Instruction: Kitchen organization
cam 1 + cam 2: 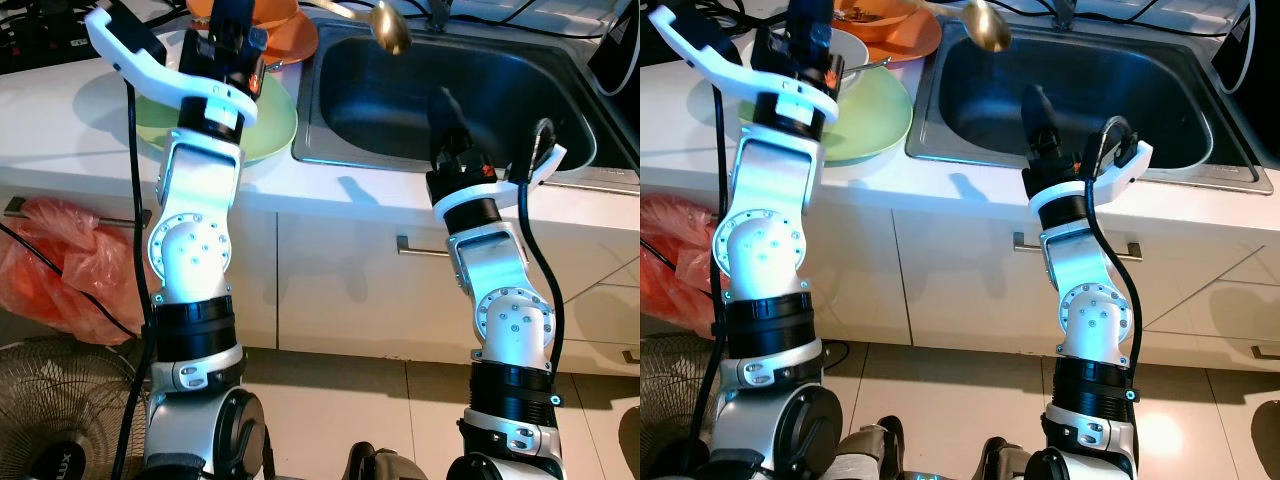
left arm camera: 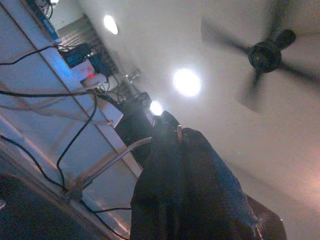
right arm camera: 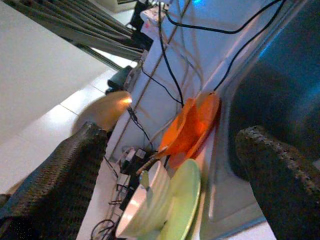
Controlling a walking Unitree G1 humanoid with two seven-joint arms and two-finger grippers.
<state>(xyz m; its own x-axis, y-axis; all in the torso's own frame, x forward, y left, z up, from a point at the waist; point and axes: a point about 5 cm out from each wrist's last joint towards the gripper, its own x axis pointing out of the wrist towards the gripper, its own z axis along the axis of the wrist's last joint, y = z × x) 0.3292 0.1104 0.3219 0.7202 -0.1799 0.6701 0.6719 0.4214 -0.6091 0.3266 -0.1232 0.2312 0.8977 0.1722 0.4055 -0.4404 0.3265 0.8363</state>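
Golden ladle [image 1: 391,28] hangs over the steel sink's [image 1: 330,140] back rim, its handle pinched in the left gripper [image 2: 172,137], fingers closed. Right gripper [image 3: 175,165] hovers over the basin, fingers spread, holding nothing. Green plate [image 1: 875,125] rests on the bench's left edge, beside the sink

My head views are bright and fairly sharp, with glare on the white worktop [image 1: 60,110] at the left and my arms' shadows on the cabinet fronts below, while my left wrist view is dim, hazy and flared by ceiling lights [image 2: 186,82].
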